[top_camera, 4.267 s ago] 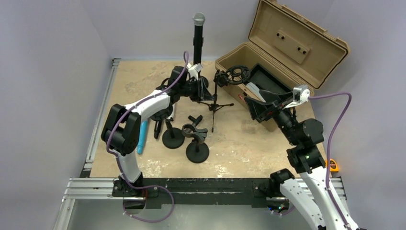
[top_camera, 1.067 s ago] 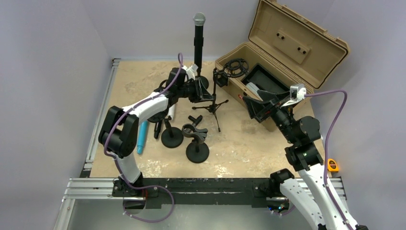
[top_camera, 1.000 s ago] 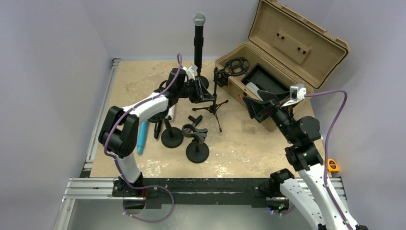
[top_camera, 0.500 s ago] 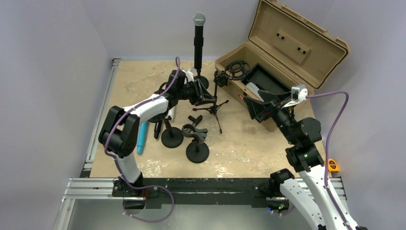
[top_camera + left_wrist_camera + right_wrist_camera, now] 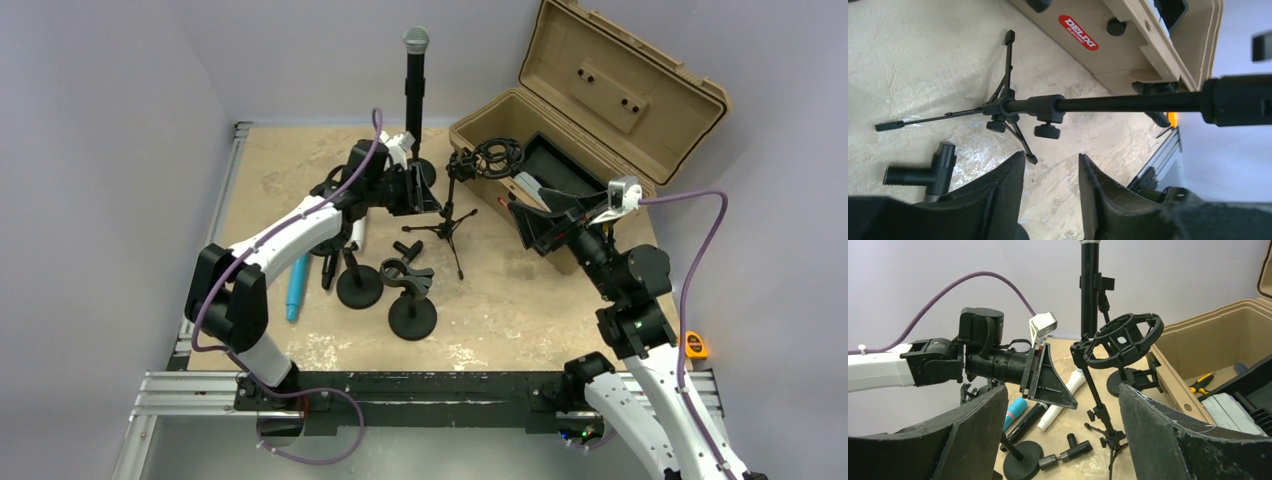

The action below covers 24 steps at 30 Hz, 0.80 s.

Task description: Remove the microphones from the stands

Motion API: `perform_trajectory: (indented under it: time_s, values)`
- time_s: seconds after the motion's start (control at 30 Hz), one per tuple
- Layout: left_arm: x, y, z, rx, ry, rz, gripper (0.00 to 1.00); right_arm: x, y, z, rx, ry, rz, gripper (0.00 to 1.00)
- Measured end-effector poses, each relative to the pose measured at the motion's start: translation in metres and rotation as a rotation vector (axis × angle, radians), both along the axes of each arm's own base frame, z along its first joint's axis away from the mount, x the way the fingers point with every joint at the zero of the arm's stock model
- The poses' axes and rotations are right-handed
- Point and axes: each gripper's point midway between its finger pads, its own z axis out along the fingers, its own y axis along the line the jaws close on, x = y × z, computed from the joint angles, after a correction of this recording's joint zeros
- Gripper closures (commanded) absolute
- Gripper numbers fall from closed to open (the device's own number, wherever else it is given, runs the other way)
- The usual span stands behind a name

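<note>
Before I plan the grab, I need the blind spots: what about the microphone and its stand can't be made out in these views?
- Head of the microphone: right wrist view, cut off by the top edge.
- Base of its stand: top view, partly hidden behind the left gripper.
- Left wrist view: no microphone in frame, only the tripod stand.
- Contents of the case: top view, small and partly covered by the right gripper.

A red oval label (image 5: 1078,32) on the tan case's (image 5: 1133,60) front wall reads "DELIXI" in white letters.

Sandy tabletop (image 5: 300,160), microphone stand (image 5: 1130,382), tripod stand (image 5: 1007,106), open tan case (image 5: 620,62)
</note>
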Motion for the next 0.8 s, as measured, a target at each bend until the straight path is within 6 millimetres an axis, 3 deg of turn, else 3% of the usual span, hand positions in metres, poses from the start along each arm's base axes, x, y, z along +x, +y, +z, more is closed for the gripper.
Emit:
perform_trajectory:
  time_s: [0.17,0.3,0.6,0.8]
  values:
    - [-0.012,-0.018,0.002,0.054,-0.068,-0.062,0.57,0.000,0.000,0.000,0.000,0.001,0.000,0.21]
    - [-0.012,-0.028,0.005,0.087,-0.106,-0.087,0.60,0.000,0.000,0.000,0.000,0.002,0.000,0.21]
    - [0.000,-0.024,-0.023,0.153,-0.074,-0.047,0.59,0.000,0.000,0.000,0.002,0.003,0.001,0.20]
    - [0.003,-0.023,-0.031,0.168,-0.063,-0.036,0.68,0.000,0.000,0.000,0.002,0.003,0.001,0.20]
